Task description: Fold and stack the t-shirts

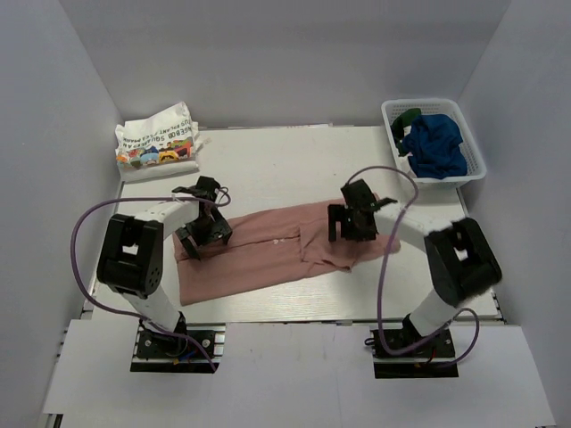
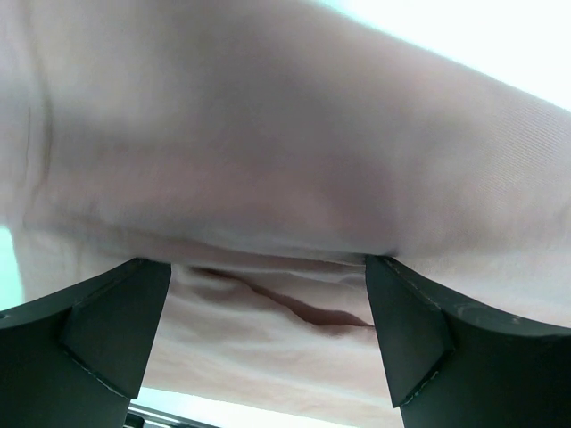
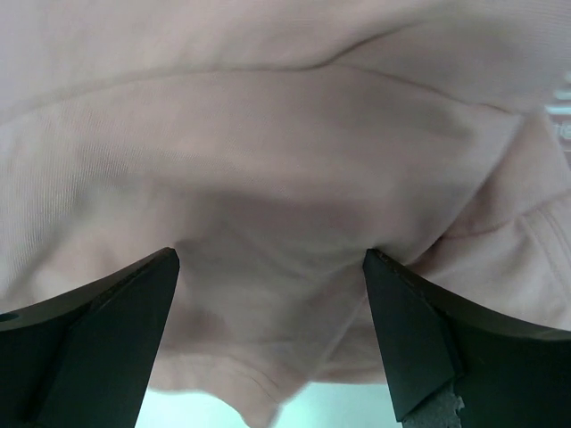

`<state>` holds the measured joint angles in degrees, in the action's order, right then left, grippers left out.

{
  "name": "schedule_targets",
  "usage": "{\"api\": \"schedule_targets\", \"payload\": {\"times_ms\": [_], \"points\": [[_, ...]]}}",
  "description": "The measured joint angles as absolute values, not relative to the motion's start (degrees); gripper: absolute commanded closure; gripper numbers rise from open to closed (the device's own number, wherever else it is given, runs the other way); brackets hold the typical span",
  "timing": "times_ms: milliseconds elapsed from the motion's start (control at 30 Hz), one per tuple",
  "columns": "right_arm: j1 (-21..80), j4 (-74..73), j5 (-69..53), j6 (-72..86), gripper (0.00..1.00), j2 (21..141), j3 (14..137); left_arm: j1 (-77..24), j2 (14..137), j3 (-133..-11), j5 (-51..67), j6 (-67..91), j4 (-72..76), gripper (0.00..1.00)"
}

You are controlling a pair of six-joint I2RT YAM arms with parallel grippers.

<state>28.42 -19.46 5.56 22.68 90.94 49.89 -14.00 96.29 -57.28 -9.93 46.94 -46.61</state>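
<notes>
Your pink t-shirt [image 1: 268, 250] lies spread on the worktop [image 1: 285, 160] towards the near edge. Its long axis runs across you, from near-left to slightly farther right. The left fingers [image 2: 89, 330] and the right fingers [image 3: 89, 330] both stand wide open and grip nothing. Each set sits low over its own end of the shirt, and in both wrist views the pink cloth fills the gap between them and lies directly ahead.

So the shirt spans from one arm to the other, and neither arm has to reach across it. The cloth looks doubled under the right fingers, so a pinch there may take more than one layer.

The folded white tee [image 1: 156, 147] sits at the far-left corner, nearer your left arm. The navy tee [image 1: 437, 147] and green tee [image 1: 409, 118] lie in the basket [image 1: 428, 101] at far right — your right arm's side.
</notes>
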Motion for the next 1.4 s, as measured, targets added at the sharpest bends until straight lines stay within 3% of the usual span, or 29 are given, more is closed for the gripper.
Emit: {"api": "schedule_targets", "payload": {"times_ms": [267, 500, 733, 1100, 1400], "points": [[21.78, -20.27, 7.62, 14.37, 0.09, 119.52, 85.67, -16.23, 103.0, -65.8, -8.8, 46.35, -48.6, 0.0], [20.01, -18.59, -2.66, 5.5, 0.09, 135.72, 109.8, -20.38, 98.39, -60.14, -6.46, 46.54, -46.19, 0.0], [20.43, -17.63, -8.86, 2.66, 0.09, 136.27, 110.32, -25.28, 96.14, -59.0, -9.02, 45.04, -47.57, 0.0], [20.6, -16.36, -9.19, 1.04, 0.09, 135.57, 108.62, -33.01, 99.79, -62.15, -14.55, 43.94, -49.95, 0.0], [20.64, -19.35, -12.6, 1.06, 0.09, 142.71, 120.62, -45.69, 100.82, -62.41, -3.53, 43.66, -45.65, 0.0]]}}
